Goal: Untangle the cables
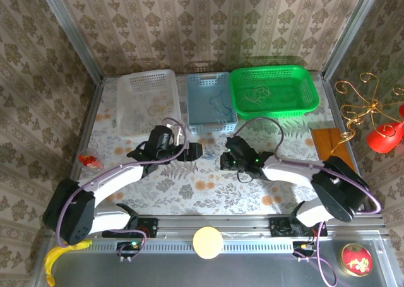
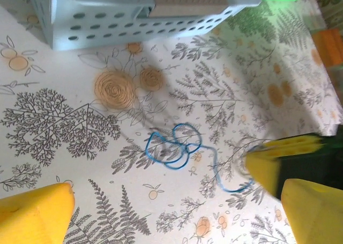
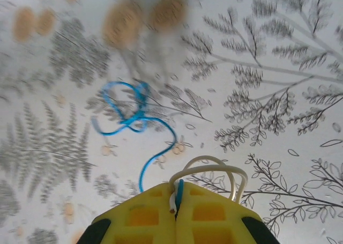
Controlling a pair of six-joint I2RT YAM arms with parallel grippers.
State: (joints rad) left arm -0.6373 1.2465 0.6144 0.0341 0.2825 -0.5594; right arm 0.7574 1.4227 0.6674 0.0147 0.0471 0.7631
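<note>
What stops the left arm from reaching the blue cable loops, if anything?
Likely nothing, so yes. The blue cable lies in loose loops on the table before the open left end effector, nothing over it. The right end effector, shut on its far end, sits off to one side.

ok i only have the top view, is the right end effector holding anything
observer: yes, the right end effector is shut on a blue cable and a white cable
operator: and the left one
observer: the left end effector is open, holding nothing
operator: where's the rest of the blue cable
observer: looped on the table ahead of the left end effector, apart from the basket
</note>
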